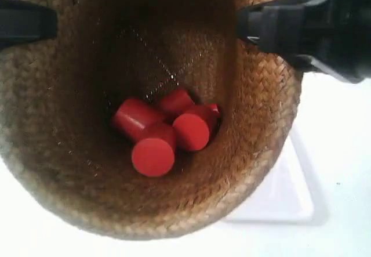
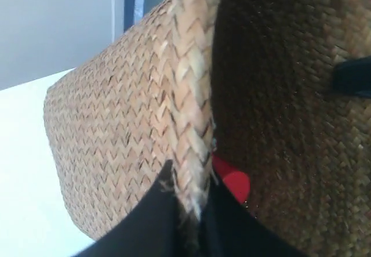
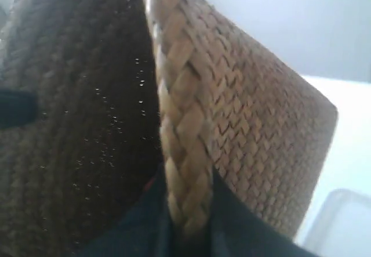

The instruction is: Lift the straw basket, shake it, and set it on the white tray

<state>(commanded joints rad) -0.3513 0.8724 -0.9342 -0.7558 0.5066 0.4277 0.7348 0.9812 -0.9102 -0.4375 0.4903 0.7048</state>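
The straw basket fills the exterior view, raised off the table, with its dark inside facing the camera. Several red cylinders lie at its bottom. The arm at the exterior view's left and the arm at the exterior view's right each clamp the braided rim on opposite sides. My left gripper is shut on the basket rim, one finger outside and one inside. My right gripper is shut on the rim of the basket in the same way. The white tray lies below, partly hidden by the basket.
A red cylinder shows inside the basket near my left fingers. The opposite gripper's finger pokes over the far rim. A corner of the tray appears beneath the basket on the white table.
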